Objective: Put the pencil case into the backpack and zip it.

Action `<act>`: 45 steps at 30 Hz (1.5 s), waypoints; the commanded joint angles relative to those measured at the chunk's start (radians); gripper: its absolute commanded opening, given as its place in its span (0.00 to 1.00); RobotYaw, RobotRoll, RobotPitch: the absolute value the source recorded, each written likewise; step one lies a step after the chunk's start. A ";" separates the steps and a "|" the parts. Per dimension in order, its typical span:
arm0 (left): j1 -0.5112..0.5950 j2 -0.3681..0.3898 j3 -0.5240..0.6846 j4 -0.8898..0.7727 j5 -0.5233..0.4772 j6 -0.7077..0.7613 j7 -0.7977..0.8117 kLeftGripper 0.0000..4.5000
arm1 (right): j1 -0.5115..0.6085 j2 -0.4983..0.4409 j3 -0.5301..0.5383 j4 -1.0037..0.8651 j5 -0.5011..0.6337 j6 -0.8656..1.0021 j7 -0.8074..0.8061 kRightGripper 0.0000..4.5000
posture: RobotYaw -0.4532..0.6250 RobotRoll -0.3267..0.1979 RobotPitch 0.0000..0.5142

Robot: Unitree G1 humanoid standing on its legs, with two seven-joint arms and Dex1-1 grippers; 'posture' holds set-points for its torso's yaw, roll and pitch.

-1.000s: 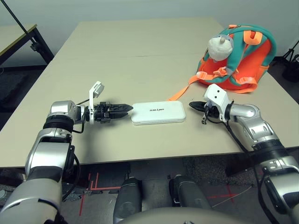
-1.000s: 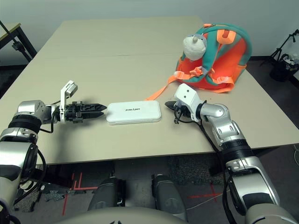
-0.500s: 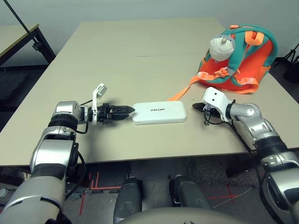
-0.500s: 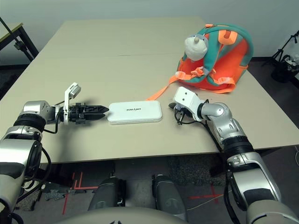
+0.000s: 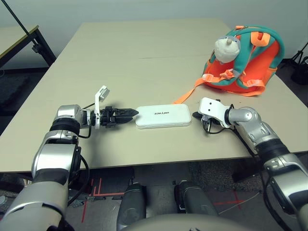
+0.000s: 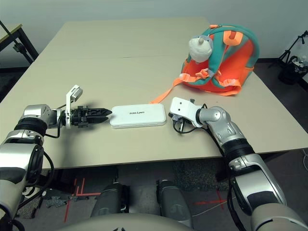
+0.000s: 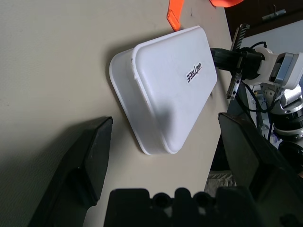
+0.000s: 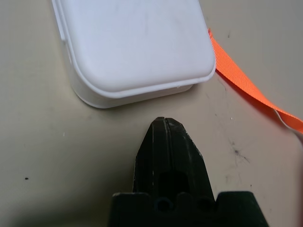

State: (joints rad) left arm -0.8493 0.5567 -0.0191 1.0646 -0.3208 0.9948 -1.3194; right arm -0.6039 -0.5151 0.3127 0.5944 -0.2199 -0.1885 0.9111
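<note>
since a second ago, swung inward and rolled: right gripper [image 8: 165,124], fingers pressed together, holding nothing, tip now just short of the pencil case [image 5: 163,116] at its right end, a thin strip of bare table [image 5: 139,57] between. unmoved on the other side: left gripper [image 5: 129,114], jaws spread wide in the left wrist view, empty, one black finger [image 7: 80,165] on each side of the near short end of the case, not touching it. lying flat near the front middle of the table, dark lettering up: the white case, same spot as before. sitting at the far right, well apart from the case: orange backpack [image 5: 250,53] with teal trim and a grey-white plush toy [image 5: 227,47] on its front; cannot tell whether the zip is open. trailing from it toward the case's far right corner: an orange strap [image 5: 185,96], ending close by. plenty of open tabletop behind and to the left; front table edge close under both forearms.
</note>
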 commanded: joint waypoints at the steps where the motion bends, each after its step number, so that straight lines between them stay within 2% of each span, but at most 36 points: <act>1: -0.004 -0.011 -0.008 0.008 0.025 -0.003 0.016 1.00 | -0.013 0.035 0.041 0.038 -0.022 -0.019 0.010 0.01 | 0.31 0.62 0.07; 16: -0.002 -0.009 -0.009 0.013 0.035 -0.002 0.010 1.00 | -0.042 0.132 0.085 -0.062 -0.014 -0.006 0.067 0.01 | 0.30 0.62 0.08; 28: -0.003 -0.011 -0.011 0.008 0.040 0.003 0.002 1.00 | -0.080 0.212 0.116 -0.030 -0.040 -0.016 0.079 0.01 | 0.31 0.62 0.08; 36: 0.001 -0.005 -0.006 0.003 0.043 0.009 -0.001 1.00 | -0.094 0.183 0.101 -0.002 -0.036 -0.029 0.085 0.01 | 0.31 0.62 0.08; 45: 0.002 -0.009 -0.002 0.005 0.045 0.008 -0.001 1.00 | -0.120 0.069 0.052 0.025 -0.013 -0.017 0.125 0.01 | 0.31 0.62 0.08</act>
State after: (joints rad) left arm -0.8550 0.5568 -0.0087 1.0628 -0.2938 0.9947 -1.3314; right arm -0.7063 -0.4259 0.3830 0.5980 -0.2477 -0.2040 1.0239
